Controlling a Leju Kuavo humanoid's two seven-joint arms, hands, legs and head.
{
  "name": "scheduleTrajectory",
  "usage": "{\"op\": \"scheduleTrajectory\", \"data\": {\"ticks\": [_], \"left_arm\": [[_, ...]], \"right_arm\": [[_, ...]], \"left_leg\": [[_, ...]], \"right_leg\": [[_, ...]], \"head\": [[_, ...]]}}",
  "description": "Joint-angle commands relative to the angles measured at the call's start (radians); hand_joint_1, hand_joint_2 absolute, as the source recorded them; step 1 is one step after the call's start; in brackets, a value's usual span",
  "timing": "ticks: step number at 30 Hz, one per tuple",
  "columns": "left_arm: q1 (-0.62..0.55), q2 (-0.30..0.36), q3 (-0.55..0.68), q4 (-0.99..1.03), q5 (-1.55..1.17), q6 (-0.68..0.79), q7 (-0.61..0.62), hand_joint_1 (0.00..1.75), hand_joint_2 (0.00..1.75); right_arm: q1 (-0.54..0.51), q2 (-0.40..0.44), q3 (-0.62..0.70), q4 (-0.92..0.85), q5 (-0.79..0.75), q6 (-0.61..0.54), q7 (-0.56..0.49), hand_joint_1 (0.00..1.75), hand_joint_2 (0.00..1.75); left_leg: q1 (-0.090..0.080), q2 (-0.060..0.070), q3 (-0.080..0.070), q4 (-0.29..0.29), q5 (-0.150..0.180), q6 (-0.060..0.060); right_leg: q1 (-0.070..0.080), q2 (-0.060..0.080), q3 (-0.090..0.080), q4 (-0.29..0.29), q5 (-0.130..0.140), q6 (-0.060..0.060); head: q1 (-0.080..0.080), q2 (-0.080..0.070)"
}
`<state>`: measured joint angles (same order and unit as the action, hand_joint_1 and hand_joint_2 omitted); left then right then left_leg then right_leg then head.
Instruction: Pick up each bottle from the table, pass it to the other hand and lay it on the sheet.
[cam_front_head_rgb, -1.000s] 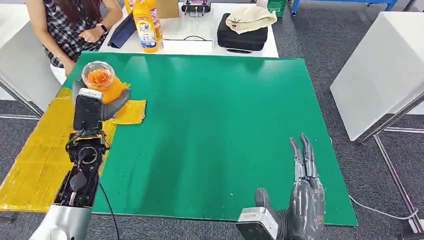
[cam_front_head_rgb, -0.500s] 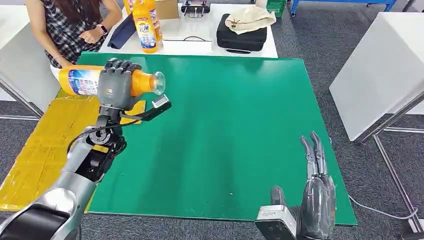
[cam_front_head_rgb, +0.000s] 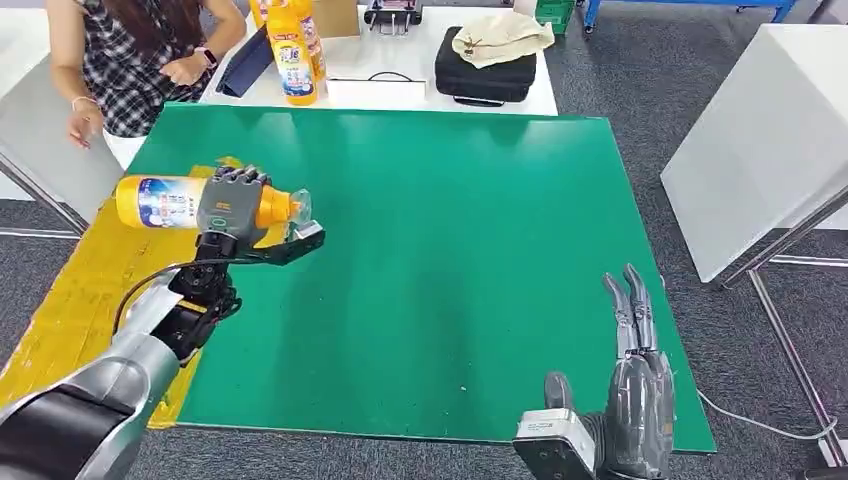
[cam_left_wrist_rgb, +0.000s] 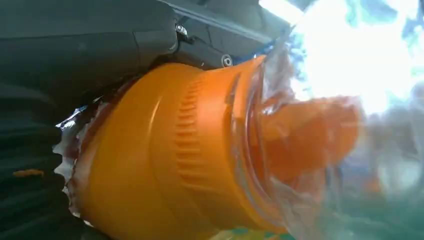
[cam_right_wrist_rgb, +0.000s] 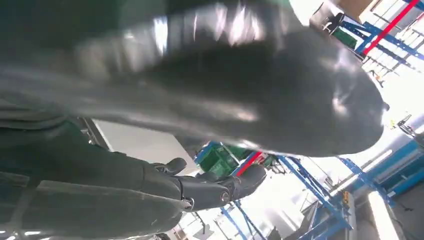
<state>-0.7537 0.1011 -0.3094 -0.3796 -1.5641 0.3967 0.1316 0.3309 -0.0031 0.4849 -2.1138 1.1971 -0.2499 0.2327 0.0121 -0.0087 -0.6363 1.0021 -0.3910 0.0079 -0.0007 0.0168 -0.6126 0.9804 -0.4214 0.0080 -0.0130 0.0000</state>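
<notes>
My left hand (cam_front_head_rgb: 232, 203) grips an orange bottle (cam_front_head_rgb: 160, 201) around its shoulder and holds it level over the left side of the green table (cam_front_head_rgb: 430, 250), clear cap pointing right. The left wrist view has the bottle's orange shoulder (cam_left_wrist_rgb: 165, 160) and clear cap (cam_left_wrist_rgb: 310, 135) close up. A yellow sheet (cam_front_head_rgb: 80, 300) lies along the table's left edge, below the bottle. My right hand (cam_front_head_rgb: 630, 400) is at the table's near right edge, fingers straight and apart, holding nothing. Its dark fingers (cam_right_wrist_rgb: 215, 190) appear in the right wrist view.
A person (cam_front_head_rgb: 130, 50) stands at the far left corner, one hand (cam_front_head_rgb: 82, 122) near the table's edge. Two more orange bottles (cam_front_head_rgb: 293, 50), a black case (cam_front_head_rgb: 485, 75) and a cloth (cam_front_head_rgb: 500, 35) sit on the white table behind. A white table (cam_front_head_rgb: 770, 130) stands to the right.
My left hand turned the bottle from cap-toward-camera to level, then lowered it a good way toward the sheet. The person's hand drew back from the table. My right hand barely shifted.
</notes>
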Motion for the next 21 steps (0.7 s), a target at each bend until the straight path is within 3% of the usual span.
{"op": "scheduleTrajectory", "data": {"ticks": [1, 19, 20, 21], "left_arm": [[-0.033, 0.058, 0.045, 0.134, 0.037, -0.054, 0.01, 1.75, 1.75], [-0.018, 0.05, 0.072, 0.137, 0.057, -0.073, -0.01, 1.75, 1.75], [-0.009, 0.05, 0.074, 0.132, 0.057, -0.086, -0.051, 1.54, 1.75], [-0.002, 0.05, 0.077, 0.13, 0.056, -0.082, -0.053, 0.0, 0.0]], "right_arm": [[0.002, -0.011, 0.0, 0.021, 0.017, 0.017, 0.019, 0.0, 0.0], [-0.005, -0.013, 0.003, 0.027, 0.011, 0.022, 0.021, 0.0, 0.0], [-0.009, -0.014, 0.005, 0.03, 0.007, 0.023, 0.021, 0.0, 0.0], [-0.011, -0.013, 0.004, 0.033, 0.004, 0.023, 0.02, 0.0, 0.0]], "left_leg": [[0.0, 0.004, 0.007, 0.0, -0.004, 0.0], [0.0, 0.001, 0.002, 0.0, -0.001, 0.0], [0.0, 0.001, 0.005, 0.0, -0.002, 0.0], [0.0, 0.001, 0.003, 0.0, -0.001, 0.0]], "right_leg": [[0.0, 0.002, 0.007, 0.0, -0.003, 0.001], [0.0, 0.0, 0.002, -0.001, -0.001, 0.0], [0.0, -0.001, 0.005, 0.0, -0.002, 0.001], [0.0, -0.001, 0.003, 0.0, -0.001, 0.0]], "head": [[0.0, 0.0], [0.0, 0.0], [0.0, 0.0], [0.0, 0.0]]}}
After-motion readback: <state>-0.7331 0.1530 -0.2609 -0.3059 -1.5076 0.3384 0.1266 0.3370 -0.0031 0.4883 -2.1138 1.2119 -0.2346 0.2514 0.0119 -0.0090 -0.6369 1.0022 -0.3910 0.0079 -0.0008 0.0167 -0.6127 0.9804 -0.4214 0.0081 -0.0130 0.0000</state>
